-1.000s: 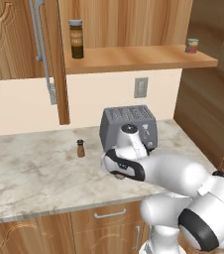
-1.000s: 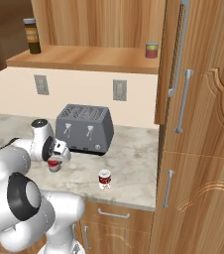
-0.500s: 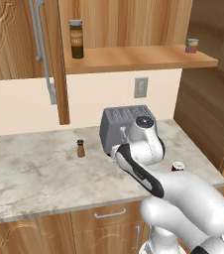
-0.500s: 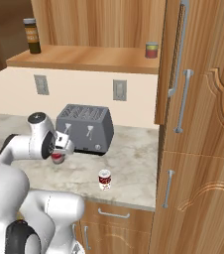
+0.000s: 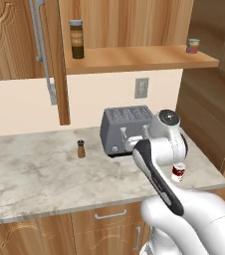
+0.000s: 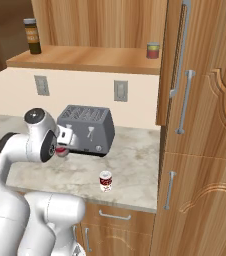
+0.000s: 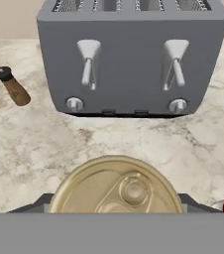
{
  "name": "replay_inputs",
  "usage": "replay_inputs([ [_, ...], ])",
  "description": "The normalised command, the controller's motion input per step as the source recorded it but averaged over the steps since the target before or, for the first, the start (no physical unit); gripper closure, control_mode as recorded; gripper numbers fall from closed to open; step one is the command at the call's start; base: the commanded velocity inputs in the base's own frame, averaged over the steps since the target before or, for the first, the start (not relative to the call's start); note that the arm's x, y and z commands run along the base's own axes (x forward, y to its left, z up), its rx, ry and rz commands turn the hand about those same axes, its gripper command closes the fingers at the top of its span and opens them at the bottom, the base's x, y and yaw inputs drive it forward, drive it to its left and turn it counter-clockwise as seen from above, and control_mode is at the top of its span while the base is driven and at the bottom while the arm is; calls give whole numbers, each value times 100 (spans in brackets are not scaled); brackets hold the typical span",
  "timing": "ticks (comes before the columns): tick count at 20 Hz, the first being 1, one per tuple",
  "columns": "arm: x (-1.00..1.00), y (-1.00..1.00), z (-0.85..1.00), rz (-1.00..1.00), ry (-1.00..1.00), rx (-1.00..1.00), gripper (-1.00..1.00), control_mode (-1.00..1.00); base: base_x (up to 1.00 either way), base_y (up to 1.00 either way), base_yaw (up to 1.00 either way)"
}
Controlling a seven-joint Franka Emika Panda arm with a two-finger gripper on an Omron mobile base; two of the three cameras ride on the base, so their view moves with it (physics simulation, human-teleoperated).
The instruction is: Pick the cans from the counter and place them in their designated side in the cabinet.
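One can (image 7: 115, 186) is clamped in the gripper (image 6: 61, 149), carried above the counter (image 5: 35, 174) in front of the toaster (image 5: 124, 130). The second can (image 6: 105, 181), red and white, stands near the counter's front edge. Neither has reached the cabinet (image 6: 85, 59), so by my reckoning both placements are left, with the first underway

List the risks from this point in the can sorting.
1. The end effector holds a can low in front of the toaster; lifting it toward the cabinet shelf may clip the toaster.
2. The second can stands near the counter's front edge; a wide arm swing might knock it off.
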Motion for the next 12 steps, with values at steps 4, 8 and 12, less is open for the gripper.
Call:
replay_inputs([
  [4, -22, -21, 58, 0, -18, 0, 100, -100, 0, 0, 0],
  [8, -20, -13, 60, 1, -17, 0, 100, -100, 0, 0, 0],
  [12, -19, -13, 63, 2, -18, 0, 100, -100, 0, 0, 0],
])
